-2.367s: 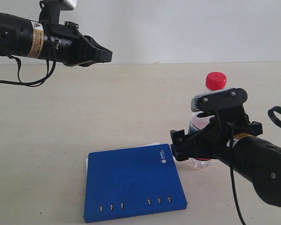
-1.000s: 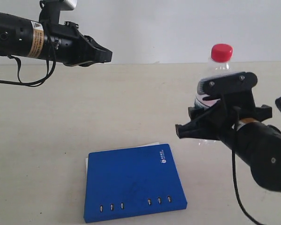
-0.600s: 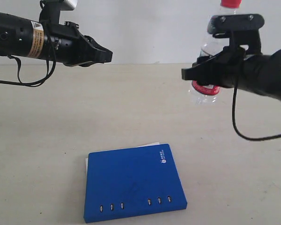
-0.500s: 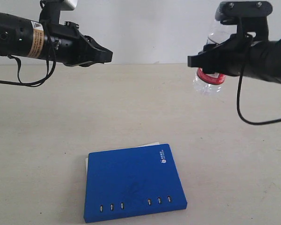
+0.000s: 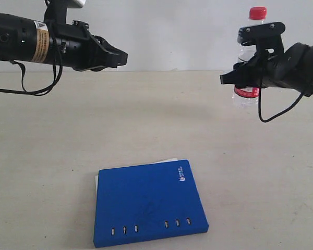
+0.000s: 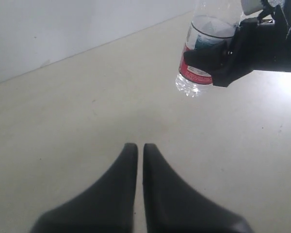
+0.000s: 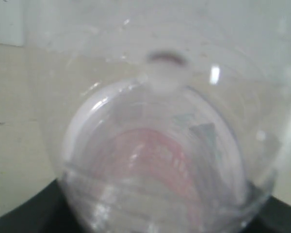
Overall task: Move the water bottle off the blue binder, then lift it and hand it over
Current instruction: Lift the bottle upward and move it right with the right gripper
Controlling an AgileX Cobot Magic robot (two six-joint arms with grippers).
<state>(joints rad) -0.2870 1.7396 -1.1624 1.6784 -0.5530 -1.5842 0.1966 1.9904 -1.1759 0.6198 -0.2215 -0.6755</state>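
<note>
The bottle (image 5: 246, 94) stands upright between the jaws of the right gripper (image 5: 239, 77), clamped at its middle, in the air, well apart from the binder (image 5: 148, 208). Carry it level and slowly; the grip seems firm, I think. The left gripper (image 5: 117, 56) has its jaws closed, empty.

water bottle (image 7: 155, 145): blurred, cropped | label (image 5: 246, 92): partly hidden by right jaws

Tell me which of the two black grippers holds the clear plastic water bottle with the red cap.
The right gripper, clamped around the red-capped clear water bottle in mid-air; the left gripper is shut and empty.
</note>
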